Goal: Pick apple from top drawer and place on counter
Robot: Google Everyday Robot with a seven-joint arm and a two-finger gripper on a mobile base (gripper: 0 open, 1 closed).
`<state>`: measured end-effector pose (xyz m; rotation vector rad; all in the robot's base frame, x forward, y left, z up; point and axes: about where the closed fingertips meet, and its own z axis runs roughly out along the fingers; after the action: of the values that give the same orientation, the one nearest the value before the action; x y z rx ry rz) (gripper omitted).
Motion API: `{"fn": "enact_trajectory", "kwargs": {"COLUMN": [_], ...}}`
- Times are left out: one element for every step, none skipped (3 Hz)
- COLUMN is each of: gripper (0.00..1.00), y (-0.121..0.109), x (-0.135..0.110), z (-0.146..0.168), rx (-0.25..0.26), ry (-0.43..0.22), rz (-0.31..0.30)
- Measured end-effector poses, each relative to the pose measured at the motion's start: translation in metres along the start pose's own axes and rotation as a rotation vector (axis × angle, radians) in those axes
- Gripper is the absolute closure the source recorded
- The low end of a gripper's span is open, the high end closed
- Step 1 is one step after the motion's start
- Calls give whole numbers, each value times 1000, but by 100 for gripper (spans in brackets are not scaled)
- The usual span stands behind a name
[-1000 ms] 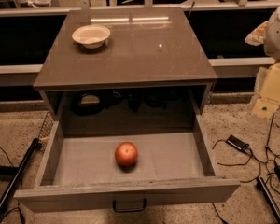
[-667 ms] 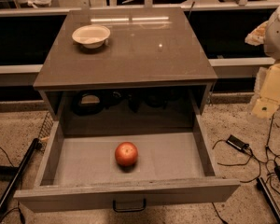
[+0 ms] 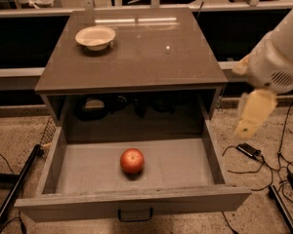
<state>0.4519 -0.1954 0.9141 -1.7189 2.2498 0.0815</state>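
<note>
The top drawer [image 3: 136, 203] stands pulled fully out of the cabinet, with its dark metal handle [image 3: 135, 214] on the front panel. The red-orange apple [image 3: 132, 161] lies on the drawer's flat grey floor, near the middle and slightly toward the front. The counter [image 3: 151, 57] is the glossy grey-brown top slab above it. My gripper [image 3: 254, 113] hangs at the right, outside the drawer's right wall and above the floor, level with the cabinet opening. It is apart from the apple and holds nothing that I can see.
A white bowl [image 3: 95, 37] sits at the counter's back left. Dark objects [image 3: 93, 108] lie in the cabinet recess behind the drawer. Cables and a small black box [image 3: 249, 151] lie on the speckled floor at right. A black bar [image 3: 17, 186] lies at left.
The arm has moved left and slightly down, closer to the drawer's right side. The apple, drawer and bowl have not moved.
</note>
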Motion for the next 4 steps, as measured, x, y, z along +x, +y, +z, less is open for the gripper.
{"fn": "enact_trajectory", "kwargs": {"gripper": [0,0,0,0], "y": [24,24,23,41], "x": [-28,-28,-46,-88], "z": [102,102,123,201], "rx": [-75,-75,-47,-33], "ry": [-103,-103,-133,-196], "rz": [-14,-15,-48,-122]}}
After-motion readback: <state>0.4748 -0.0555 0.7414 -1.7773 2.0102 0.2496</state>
